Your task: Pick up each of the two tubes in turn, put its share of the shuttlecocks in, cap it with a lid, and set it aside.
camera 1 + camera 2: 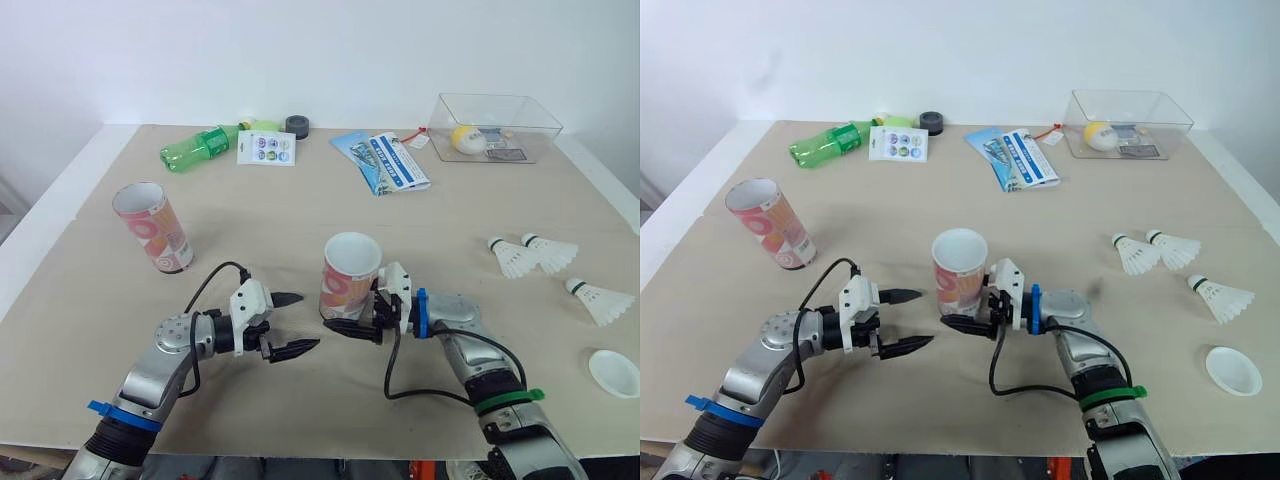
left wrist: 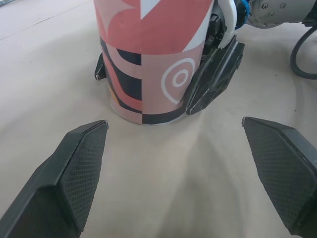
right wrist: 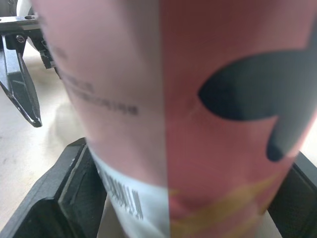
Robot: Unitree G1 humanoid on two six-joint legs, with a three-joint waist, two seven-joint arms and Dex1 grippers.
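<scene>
A pink patterned tube (image 1: pixel 350 275) stands upright and open-topped at the table's middle. My right gripper (image 1: pixel 342 310) is shut on its base, one black finger (image 2: pixel 213 74) on each side. My left gripper (image 1: pixel 308 321) is open just to the left of this tube, its fingertips pointing at it without touching. A second matching tube (image 1: pixel 152 227) stands at the left. Three white shuttlecocks lie on the right: two side by side (image 1: pixel 515 258) (image 1: pixel 550 250), and one nearer (image 1: pixel 603 300). A white lid (image 1: pixel 614 372) lies at the near right edge.
Along the back lie a green bottle (image 1: pixel 200 148), a sticker card (image 1: pixel 266 147), a dark round cap (image 1: pixel 297 126), blue leaflets (image 1: pixel 385 160) and a clear box (image 1: pixel 495 125) holding a yellow ball. The table's front edge (image 1: pixel 330 455) is close behind both arms.
</scene>
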